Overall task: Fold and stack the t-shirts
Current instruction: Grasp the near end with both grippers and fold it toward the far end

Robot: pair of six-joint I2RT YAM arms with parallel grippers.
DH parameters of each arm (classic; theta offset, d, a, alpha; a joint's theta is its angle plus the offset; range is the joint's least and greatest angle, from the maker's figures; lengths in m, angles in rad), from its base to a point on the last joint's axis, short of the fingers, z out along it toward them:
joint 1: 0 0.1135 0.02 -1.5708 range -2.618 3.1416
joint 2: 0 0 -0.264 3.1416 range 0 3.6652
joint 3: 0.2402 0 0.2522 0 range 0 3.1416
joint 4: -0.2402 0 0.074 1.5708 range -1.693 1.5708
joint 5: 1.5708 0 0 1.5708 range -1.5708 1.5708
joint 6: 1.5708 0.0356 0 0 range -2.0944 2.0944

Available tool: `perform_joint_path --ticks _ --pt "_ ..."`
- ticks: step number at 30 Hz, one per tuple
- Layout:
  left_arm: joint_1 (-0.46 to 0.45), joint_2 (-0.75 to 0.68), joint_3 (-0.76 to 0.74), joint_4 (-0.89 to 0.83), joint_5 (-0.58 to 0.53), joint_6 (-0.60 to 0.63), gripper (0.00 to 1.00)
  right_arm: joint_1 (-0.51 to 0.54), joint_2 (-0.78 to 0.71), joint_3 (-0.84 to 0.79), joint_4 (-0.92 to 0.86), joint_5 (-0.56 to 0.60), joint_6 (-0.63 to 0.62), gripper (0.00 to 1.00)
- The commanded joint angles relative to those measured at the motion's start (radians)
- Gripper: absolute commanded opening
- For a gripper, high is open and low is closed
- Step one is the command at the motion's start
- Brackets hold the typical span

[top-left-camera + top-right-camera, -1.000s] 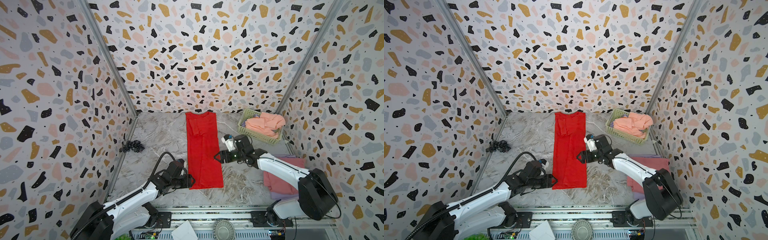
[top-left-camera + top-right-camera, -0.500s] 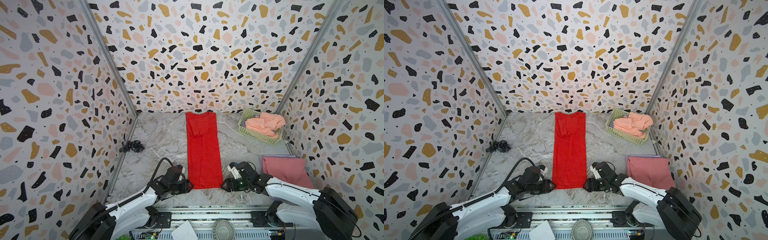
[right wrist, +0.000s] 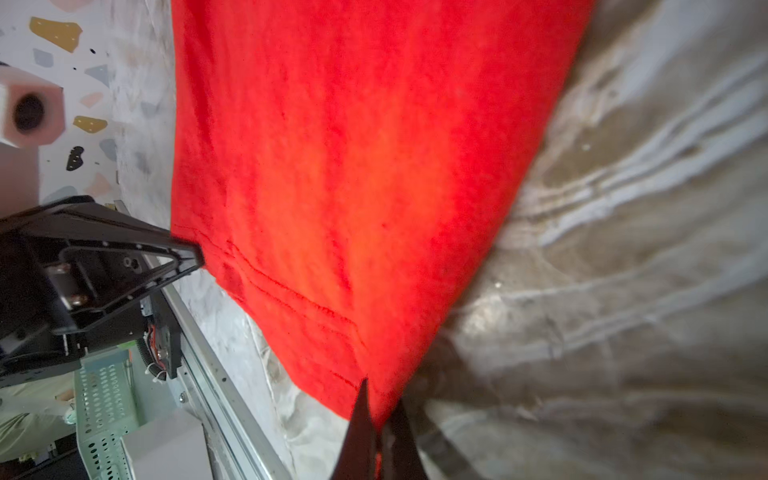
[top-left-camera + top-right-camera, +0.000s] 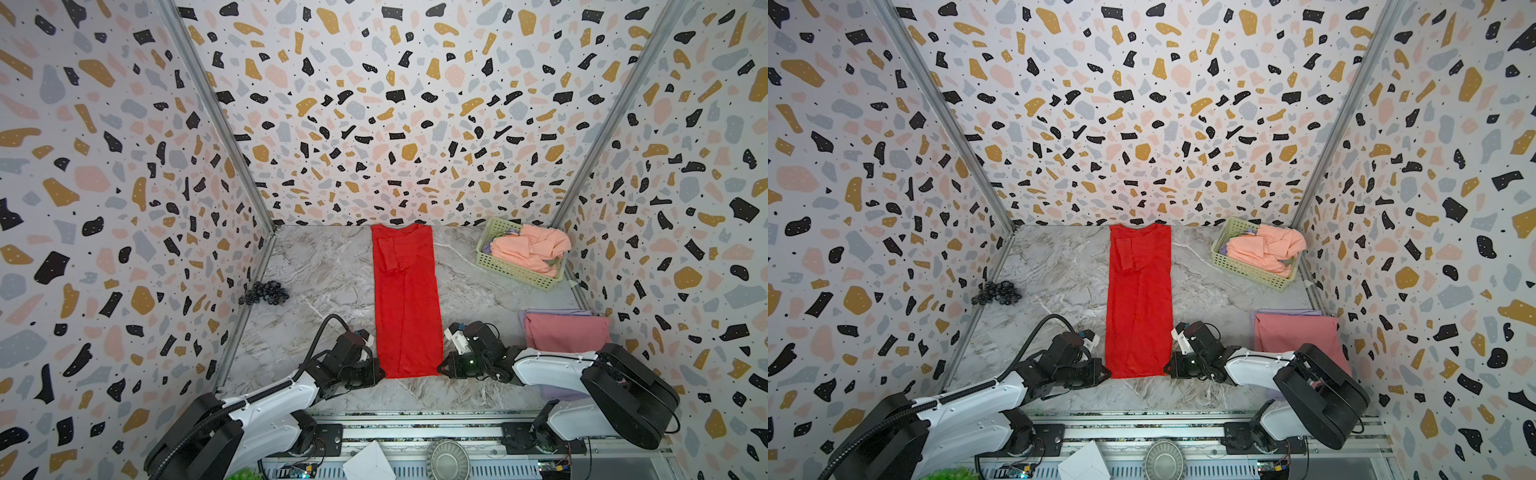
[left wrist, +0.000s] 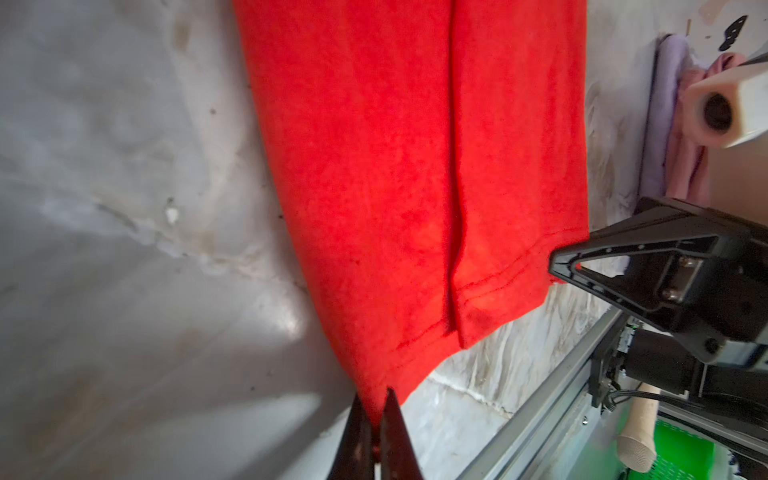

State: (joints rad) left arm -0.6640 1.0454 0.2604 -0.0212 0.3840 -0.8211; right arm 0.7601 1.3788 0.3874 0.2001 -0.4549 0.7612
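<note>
The left gripper (image 5: 376, 428) is clamped on the near left corner of the red shirt (image 4: 405, 299), its black fingers (image 5: 357, 440) pinching the hem. The right gripper (image 3: 376, 419) is likewise clamped on the near right corner of the same shirt. In both top views the two grippers sit low on the tabletop (image 4: 324, 266), one at each side of the shirt's near edge, pointing toward each other.

The red shirt lies flat as a long narrow strip down the middle of the grey marble tabletop, running from the back wall to the grippers, with a sleeve folded in near its far end.

Partly under the right arm, a folded pink shirt (image 4: 565, 332) lies on top of a folded lavender shirt (image 4: 552, 311), whose edge shows behind it. At the back right corner a pale green basket (image 4: 515, 270) holds a crumpled peach shirt (image 4: 528, 249). Near the left wall lies a small cluster of black beads (image 4: 264, 292).
</note>
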Motion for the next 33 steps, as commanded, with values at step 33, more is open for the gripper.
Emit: perform_joint_path --ticks 33 --pt "0.344 0.739 0.769 0.128 0.009 0.298 0.00 -0.298 0.571 0.835 -0.093 0.191 -0.219 0.00"
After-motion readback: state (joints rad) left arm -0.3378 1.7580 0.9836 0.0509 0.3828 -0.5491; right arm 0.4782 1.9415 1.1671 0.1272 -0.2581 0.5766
